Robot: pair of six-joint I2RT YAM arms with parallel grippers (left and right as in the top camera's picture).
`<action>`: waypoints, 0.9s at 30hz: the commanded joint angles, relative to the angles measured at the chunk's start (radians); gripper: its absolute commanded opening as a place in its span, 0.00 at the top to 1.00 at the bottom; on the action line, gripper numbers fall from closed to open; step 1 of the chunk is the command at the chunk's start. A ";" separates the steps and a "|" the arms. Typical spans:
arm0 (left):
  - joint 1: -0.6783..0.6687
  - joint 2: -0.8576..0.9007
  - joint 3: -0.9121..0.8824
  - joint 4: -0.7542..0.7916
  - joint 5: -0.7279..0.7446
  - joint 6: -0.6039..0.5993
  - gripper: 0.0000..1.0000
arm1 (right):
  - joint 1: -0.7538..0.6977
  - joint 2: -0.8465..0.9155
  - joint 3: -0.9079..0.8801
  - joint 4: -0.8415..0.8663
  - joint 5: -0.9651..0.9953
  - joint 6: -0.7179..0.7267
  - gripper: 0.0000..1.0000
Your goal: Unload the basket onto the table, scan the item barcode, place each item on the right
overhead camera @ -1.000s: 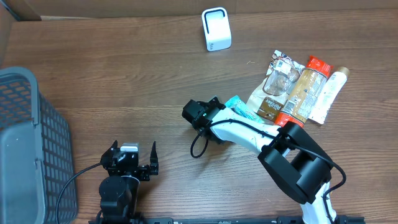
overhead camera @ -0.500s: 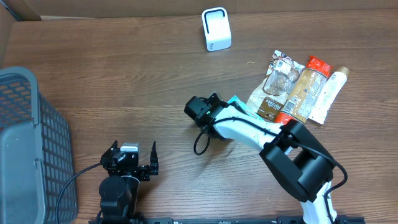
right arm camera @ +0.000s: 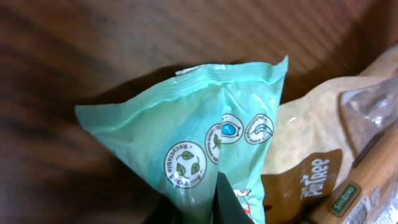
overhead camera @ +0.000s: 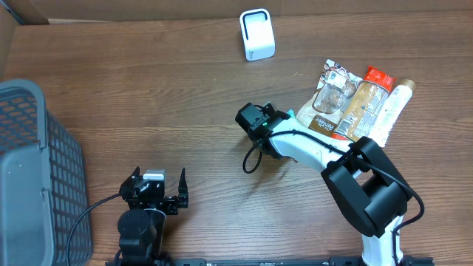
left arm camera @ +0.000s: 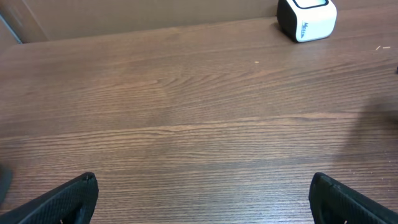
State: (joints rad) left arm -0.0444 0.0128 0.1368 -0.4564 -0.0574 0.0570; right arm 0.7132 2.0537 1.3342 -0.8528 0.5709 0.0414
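The teal packet [right arm camera: 199, 137] is shiny and crinkly, with round leaf pictures, folded down its middle. The white scanner [overhead camera: 256, 35] stands upright at its 11 o'clock.

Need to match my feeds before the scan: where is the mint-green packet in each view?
Overhead: mint-green packet, a sliver just right of centre, mostly covered.
Left wrist: not in it.
Right wrist: the packet fills the centre.
Shared landmark: tan pouch, beside it in both.
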 commanded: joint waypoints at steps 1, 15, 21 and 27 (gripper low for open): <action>0.000 -0.008 -0.006 0.000 -0.009 -0.012 0.00 | 0.022 0.032 0.056 -0.080 -0.336 0.006 0.96; 0.000 -0.008 -0.006 0.000 -0.009 -0.012 0.01 | -0.082 -0.023 0.279 0.029 -1.585 -0.056 0.96; 0.000 -0.008 -0.006 0.000 -0.009 -0.012 0.01 | -0.124 0.127 0.189 0.253 -1.765 0.046 0.96; 0.000 -0.008 -0.006 0.000 -0.009 -0.012 0.00 | -0.131 0.235 0.189 0.296 -1.714 0.090 0.96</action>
State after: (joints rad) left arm -0.0444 0.0132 0.1368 -0.4564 -0.0574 0.0574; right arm 0.5827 2.2627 1.5295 -0.5606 -1.1069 0.0978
